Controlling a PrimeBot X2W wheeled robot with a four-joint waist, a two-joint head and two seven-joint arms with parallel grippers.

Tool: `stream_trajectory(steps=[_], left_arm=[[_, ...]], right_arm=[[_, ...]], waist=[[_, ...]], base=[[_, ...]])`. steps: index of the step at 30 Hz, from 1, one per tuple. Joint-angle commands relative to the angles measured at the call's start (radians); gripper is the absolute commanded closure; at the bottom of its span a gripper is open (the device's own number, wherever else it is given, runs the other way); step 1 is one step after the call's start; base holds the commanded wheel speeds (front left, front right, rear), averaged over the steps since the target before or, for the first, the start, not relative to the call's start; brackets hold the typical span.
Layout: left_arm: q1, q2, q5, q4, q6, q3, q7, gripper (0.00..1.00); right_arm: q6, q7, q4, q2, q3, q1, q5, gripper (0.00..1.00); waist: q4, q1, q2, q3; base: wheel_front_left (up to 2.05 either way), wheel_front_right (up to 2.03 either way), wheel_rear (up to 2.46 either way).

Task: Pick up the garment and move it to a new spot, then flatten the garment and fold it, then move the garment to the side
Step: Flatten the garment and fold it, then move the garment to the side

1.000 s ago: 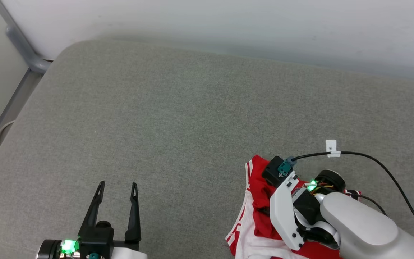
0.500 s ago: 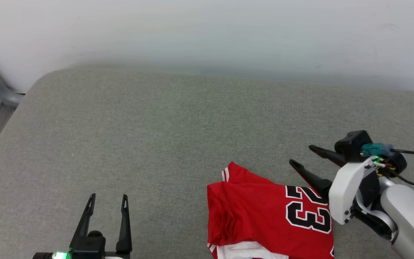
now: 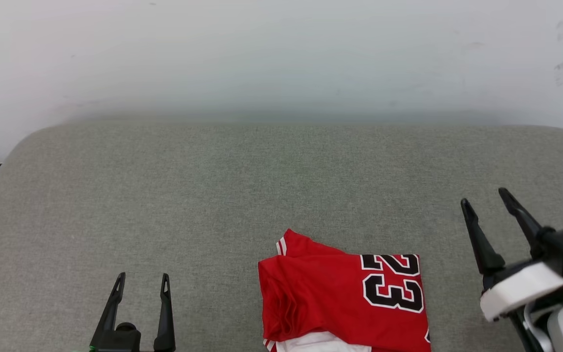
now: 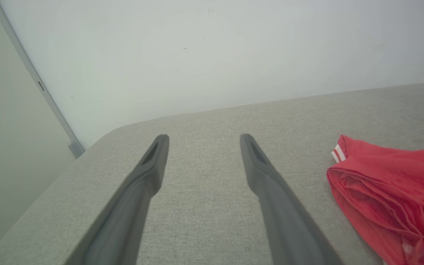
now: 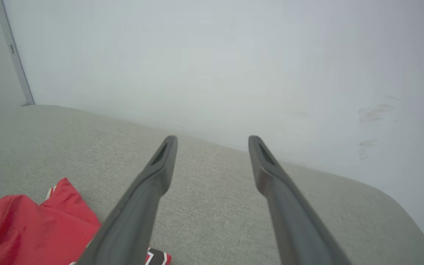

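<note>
The garment is a red jersey with black, white-outlined "23" on it, folded into a rough square on the grey cushion near the front edge of the head view. A white sleeve peeks out at its near edge. In the left wrist view the garment lies to the right of the fingers; in the right wrist view the garment is at the lower left. My left gripper stands open at the lower left, well clear of the cloth. My right gripper is open to the jersey's right, holding nothing.
The grey fabric cushion spreads wide with rounded corners, backed by a pale wall. A grey metal frame stands past the cushion's left corner.
The right gripper let go of the jersey, opened and drew back to the right. The jersey now lies folded with its number up. The head camera tilted up, shifting the whole picture.
</note>
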Motion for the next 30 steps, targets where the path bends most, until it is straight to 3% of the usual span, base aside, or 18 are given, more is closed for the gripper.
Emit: stream_trajectory(steps=[1, 6, 13, 30], left_arm=[[0.006, 0.003, 0.001, -0.002, 0.004, 0.001, -0.004, 0.0], [0.021, 0.006, -0.003, -0.012, -0.002, -0.003, -0.004, 0.0], [0.029, 0.007, -0.005, -0.019, -0.009, -0.011, -0.004, 0.0], [0.043, 0.007, -0.009, -0.005, -0.021, -0.015, -0.004, 0.0]], right_arm=[[-0.001, -0.006, -0.007, 0.009, -0.002, 0.017, -0.006, 0.0], [-0.001, -0.039, -0.114, 0.132, -0.113, 0.172, -0.096, 0.0], [-0.001, -0.047, -0.199, 0.215, -0.177, 0.281, -0.118, 0.0], [-0.001, -0.049, -0.263, 0.27, -0.205, 0.357, -0.135, 0.0]], waist=[[-0.002, 0.0, 0.0, -0.002], [-0.005, 0.0, 0.0, -0.015], [-0.003, 0.0, 0.0, -0.027], [-0.001, 0.0, 0.0, -0.033]], base=[[0.0, 0.0, 0.0], [0.0, 0.0, 0.0], [0.0, 0.0, 0.0], [0.0, 0.0, 0.0]])
